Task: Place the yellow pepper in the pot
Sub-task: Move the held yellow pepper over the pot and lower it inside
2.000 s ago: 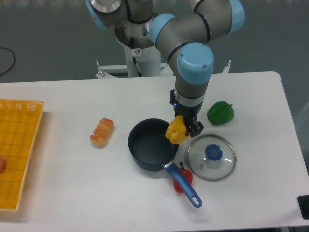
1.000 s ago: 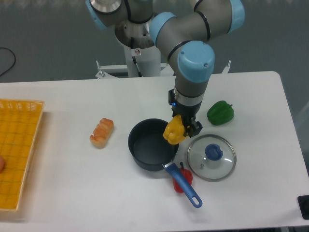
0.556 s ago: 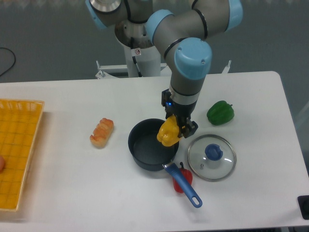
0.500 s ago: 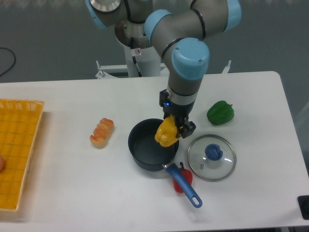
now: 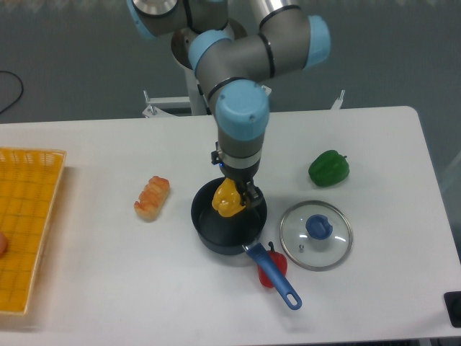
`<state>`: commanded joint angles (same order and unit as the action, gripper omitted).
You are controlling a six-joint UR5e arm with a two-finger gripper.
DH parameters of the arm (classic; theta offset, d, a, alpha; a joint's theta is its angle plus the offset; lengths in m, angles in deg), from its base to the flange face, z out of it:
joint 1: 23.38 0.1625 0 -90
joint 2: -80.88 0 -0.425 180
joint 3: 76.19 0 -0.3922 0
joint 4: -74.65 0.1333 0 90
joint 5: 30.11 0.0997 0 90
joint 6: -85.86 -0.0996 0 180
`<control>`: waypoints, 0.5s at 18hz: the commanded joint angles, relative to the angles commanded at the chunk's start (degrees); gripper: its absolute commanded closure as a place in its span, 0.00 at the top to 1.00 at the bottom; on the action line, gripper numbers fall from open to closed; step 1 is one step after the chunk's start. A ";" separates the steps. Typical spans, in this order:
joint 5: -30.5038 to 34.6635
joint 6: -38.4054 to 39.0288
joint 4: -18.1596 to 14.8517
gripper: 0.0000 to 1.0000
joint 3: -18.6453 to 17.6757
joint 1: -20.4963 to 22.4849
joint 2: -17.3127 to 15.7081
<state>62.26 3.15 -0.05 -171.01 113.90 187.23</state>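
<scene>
The yellow pepper (image 5: 225, 200) is held in my gripper (image 5: 232, 196), which is shut on it. It hangs just above the middle of the pot (image 5: 210, 231), a round dark navy pot with a bright blue handle (image 5: 273, 274) pointing to the front right. The arm's wrist stands directly over the pot and hides its far rim. The fingers are mostly hidden by the pepper.
A glass lid with a blue knob (image 5: 316, 226) lies right of the pot. A green pepper (image 5: 329, 167) sits further back right. A red pepper (image 5: 276, 264) lies under the pot handle. A shrimp-like toy (image 5: 151, 198) lies to the left, a yellow basket (image 5: 25, 223) at the left edge.
The gripper has carried the yellow pepper leftward from the pot's right rim to over the pot's centre. Nothing else has moved.
</scene>
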 joint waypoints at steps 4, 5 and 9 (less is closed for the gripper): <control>1.75 1.49 2.19 0.61 -0.71 -1.92 1.66; 2.28 2.10 2.98 0.61 -0.71 -2.28 2.45; 2.55 3.95 3.69 0.61 -0.62 -3.07 3.86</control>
<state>64.81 7.11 3.64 -171.64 110.83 191.09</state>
